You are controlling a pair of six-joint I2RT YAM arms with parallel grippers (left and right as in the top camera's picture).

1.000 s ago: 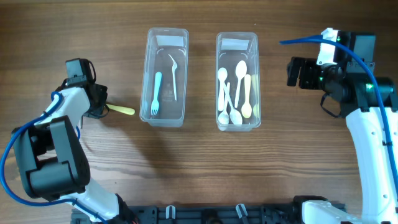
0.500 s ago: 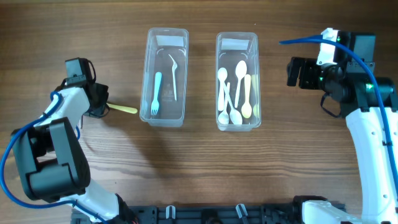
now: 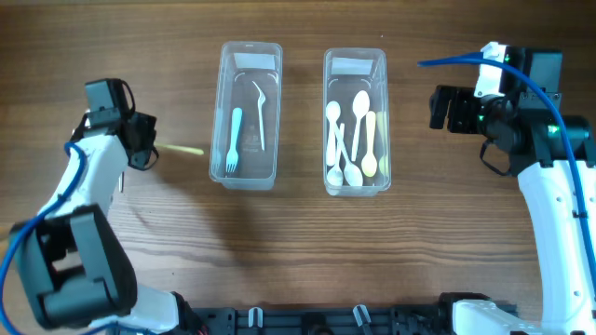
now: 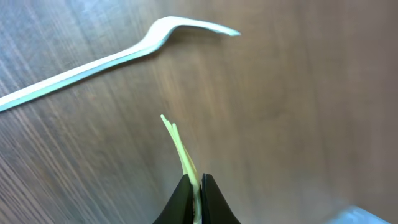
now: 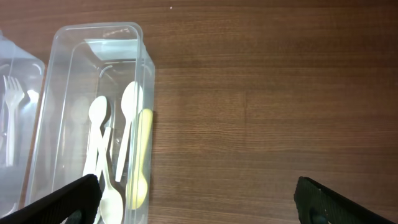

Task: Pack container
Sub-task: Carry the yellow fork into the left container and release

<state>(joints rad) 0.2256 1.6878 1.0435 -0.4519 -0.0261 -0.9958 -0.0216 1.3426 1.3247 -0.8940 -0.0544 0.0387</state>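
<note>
My left gripper (image 3: 147,149) is shut on the handle of a yellow-green fork (image 3: 183,150), left of the fork container (image 3: 250,177). In the left wrist view the jaws (image 4: 198,186) pinch the yellow-green fork (image 4: 179,146) edge-on above the wood. The fork container holds a blue fork (image 3: 234,140) and a white one (image 3: 260,116). The spoon container (image 3: 355,189) holds several white spoons and a yellow one (image 3: 370,144). My right gripper (image 3: 448,109) is open and empty, right of the spoon container (image 5: 146,81); its jaws (image 5: 199,199) are spread wide over bare wood.
A white fork (image 4: 118,59) lies loose on the table beyond the held fork in the left wrist view. The fork container's edge (image 5: 15,74) shows at the left of the right wrist view. Bare wood lies around both containers.
My left gripper has moved up with the yellow-green fork, which now looks thinner and edge-on. The right arm has not moved.
</note>
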